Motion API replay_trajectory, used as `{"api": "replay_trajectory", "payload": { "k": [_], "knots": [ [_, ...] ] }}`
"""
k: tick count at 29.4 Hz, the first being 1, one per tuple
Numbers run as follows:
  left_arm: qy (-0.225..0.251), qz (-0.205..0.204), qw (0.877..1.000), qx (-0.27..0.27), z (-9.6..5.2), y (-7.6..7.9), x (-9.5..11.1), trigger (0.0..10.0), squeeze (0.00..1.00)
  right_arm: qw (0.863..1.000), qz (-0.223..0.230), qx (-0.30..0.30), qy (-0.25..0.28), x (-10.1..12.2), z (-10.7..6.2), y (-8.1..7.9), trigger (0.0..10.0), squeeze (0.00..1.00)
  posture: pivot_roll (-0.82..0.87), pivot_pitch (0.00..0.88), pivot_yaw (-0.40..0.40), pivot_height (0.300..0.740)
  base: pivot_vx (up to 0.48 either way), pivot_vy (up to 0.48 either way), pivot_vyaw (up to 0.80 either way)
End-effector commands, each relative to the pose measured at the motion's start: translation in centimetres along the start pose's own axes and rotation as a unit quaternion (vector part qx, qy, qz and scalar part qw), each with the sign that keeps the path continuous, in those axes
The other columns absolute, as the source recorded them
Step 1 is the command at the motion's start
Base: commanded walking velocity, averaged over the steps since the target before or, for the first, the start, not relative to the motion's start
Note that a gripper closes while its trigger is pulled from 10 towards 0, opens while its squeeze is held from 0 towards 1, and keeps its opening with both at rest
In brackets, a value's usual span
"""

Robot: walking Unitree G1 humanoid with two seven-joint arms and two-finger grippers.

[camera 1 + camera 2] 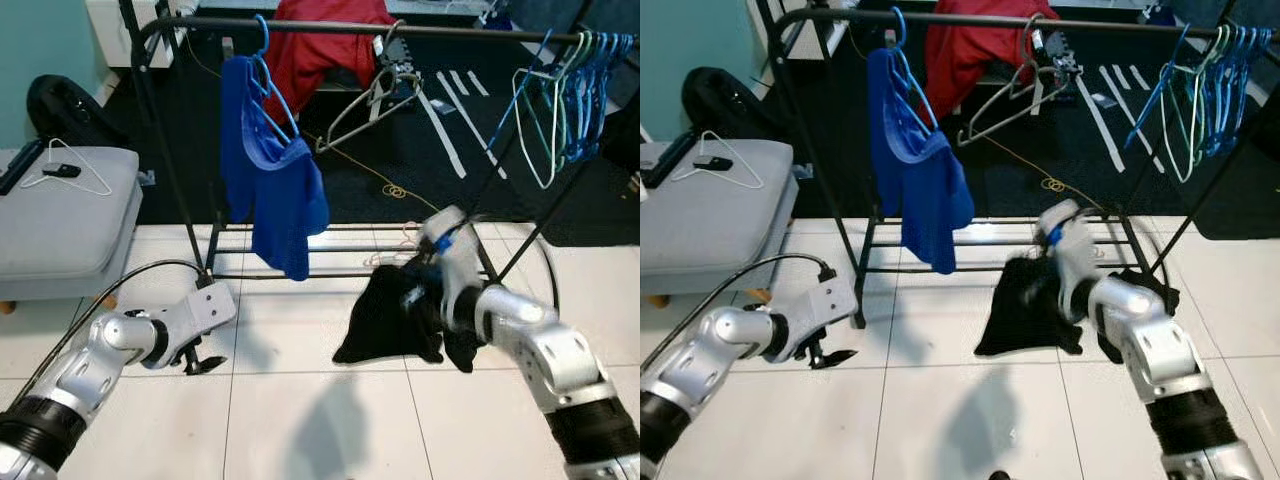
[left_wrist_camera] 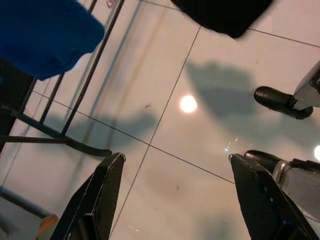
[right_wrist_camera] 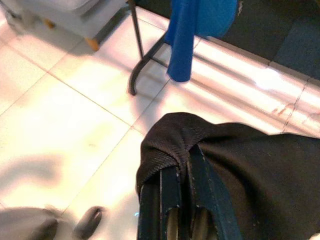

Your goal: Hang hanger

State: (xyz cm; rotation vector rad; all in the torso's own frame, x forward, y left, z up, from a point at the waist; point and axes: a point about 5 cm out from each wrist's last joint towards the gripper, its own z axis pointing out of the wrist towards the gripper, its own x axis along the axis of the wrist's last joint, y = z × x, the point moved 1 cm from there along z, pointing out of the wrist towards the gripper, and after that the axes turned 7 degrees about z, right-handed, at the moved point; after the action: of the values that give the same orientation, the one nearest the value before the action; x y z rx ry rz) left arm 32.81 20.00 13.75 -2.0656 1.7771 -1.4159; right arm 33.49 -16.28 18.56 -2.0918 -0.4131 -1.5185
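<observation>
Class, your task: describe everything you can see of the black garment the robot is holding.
The black garment is a dark, soft, knit-looking cloth, crumpled and hanging in loose folds. The right gripper has its two black fingers pinched shut on a bunched fold near the garment's top. It hangs in front of the clothes rack's lower bars, right of the blue shirt. Whether its lower edge touches the white tiled floor cannot be told. No hanger can be seen in it.

Legible text, labels, brands, numbers: none found. Garments, hangers, rack and floor carry no readable marking in any view.
</observation>
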Motion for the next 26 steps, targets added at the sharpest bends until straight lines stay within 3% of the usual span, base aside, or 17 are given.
{"api": "replay_trajectory", "payload": {
  "k": [1,2,3,4,5,6,7,8,9,10,15,16,17,18,19,24,26],
  "knots": [
    [0.004,-0.013,1.000,-0.009,0.1,0.7,-0.1,10.0,0.00,0.996,0.055,0.031,0.067,2.5,-0.2,-1.1,0.0,0.00,-0.07,0.211,-0.054,0.740,0.000,0.000,0.00],
    [0.021,-0.026,0.999,0.003,0.3,0.7,0.4,10.0,0.00,0.967,0.189,0.013,0.169,4.6,0.0,-0.4,0.0,0.00,-0.07,0.212,-0.055,0.740,0.000,0.000,0.00],
    [0.021,-0.026,0.999,0.003,0.3,0.7,0.4,10.0,0.00,0.967,0.189,0.013,0.169,4.6,0.0,-0.4,0.0,0.00,-0.07,0.212,-0.055,0.740,0.000,0.000,0.00],
    [0.044,-0.049,0.998,0.024,0.6,0.4,1.1,10.0,0.00,0.885,0.364,-0.069,0.282,6.3,-0.4,2.3,0.0,0.00,-0.07,0.209,-0.054,0.740,0.000,0.000,0.00],
    [0.044,-0.049,0.998,0.024,0.6,0.4,1.1,10.0,0.00,0.885,0.364,-0.069,0.282,6.3,-0.4,2.3,0.0,0.00,-0.07,0.209,-0.054,0.740,0.000,0.000,0.00],
    [0.083,-0.088,0.991,0.055,1.0,-0.2,2.4,10.0,0.00,0.733,0.562,-0.179,0.339,5.0,-1.1,5.9,0.0,0.00,-0.08,0.209,-0.057,0.740,0.000,0.000,0.00],
    [0.083,-0.088,0.991,0.055,1.0,-0.2,2.4,10.0,0.00,0.733,0.562,-0.179,0.339,5.0,-1.1,5.9,0.0,0.00,-0.08,0.209,-0.057,0.740,0.000,0.000,0.00],
    [0.123,-0.126,0.981,0.079,1.2,-0.7,3.7,10.0,0.00,0.663,0.624,-0.256,0.325,2.4,-1.4,7.6,0.0,0.00,-0.07,0.213,-0.062,0.740,0.000,0.000,0.00],
    [0.123,-0.126,0.981,0.079,1.2,-0.7,3.7,10.0,0.00,0.663,0.624,-0.256,0.325,2.4,-1.4,7.6,0.0,0.00,-0.07,0.213,-0.062,0.740,0.000,0.000,0.00],
    [0.152,-0.153,0.972,0.091,1.3,-1.0,4.7,10.0,0.00,0.618,0.657,-0.297,0.313,0.6,-1.7,8.3,0.0,0.00,-0.07,0.214,-0.062,0.740,0.000,0.000,0.00],
    [0.170,-0.165,0.967,0.097,1.3,-1.1,5.3,10.0,0.00,0.620,0.652,-0.310,0.306,-0.1,-1.8,8.4,0.0,0.00,-0.07,0.218,-0.060,0.740,0.000,0.000,0.00],
    [0.173,-0.167,0.966,0.098,1.5,-0.9,5.5,10.0,0.00,0.647,0.630,-0.305,0.305,0.0,-1.8,8.2,0.0,0.00,-0.07,0.223,-0.057,0.740,0.000,0.000,0.00],
    [0.173,-0.167,0.966,0.098,1.5,-0.9,5.5,10.0,0.00,0.647,0.630,-0.305,0.305,0.0,-1.8,8.2,0.0,0.00,-0.07,0.223,-0.057,0.740,0.000,0.000,0.00],
    [0.169,-0.161,0.968,0.095,1.6,-0.7,5.6,10.0,0.00,0.663,0.615,-0.294,0.308,0.3,-1.8,8.1,0.0,0.00,-0.07,0.226,-0.052,0.740,0.000,0.000,0.00],
    [0.169,-0.161,0.968,0.095,1.6,-0.7,5.6,10.0,0.00,0.663,0.615,-0.294,0.308,0.3,-1.8,8.1,0.0,0.00,-0.07,0.226,-0.052,0.740,0.000,0.000,0.00],
    [0.159,-0.148,0.972,0.092,1.9,-0.5,5.7,10.0,0.00,0.704,0.585,-0.260,0.307,2.2,-1.7,7.3,0.0,0.00,-0.07,0.231,-0.043,0.740,0.000,0.000,0.00],
    [0.158,-0.147,0.972,0.091,1.9,-0.5,5.7,10.0,0.00,0.708,0.581,-0.260,0.306,2.5,-1.7,7.2,0.1,0.00,-0.07,0.231,-0.043,0.740,0.000,0.000,0.00]
  ]
}}
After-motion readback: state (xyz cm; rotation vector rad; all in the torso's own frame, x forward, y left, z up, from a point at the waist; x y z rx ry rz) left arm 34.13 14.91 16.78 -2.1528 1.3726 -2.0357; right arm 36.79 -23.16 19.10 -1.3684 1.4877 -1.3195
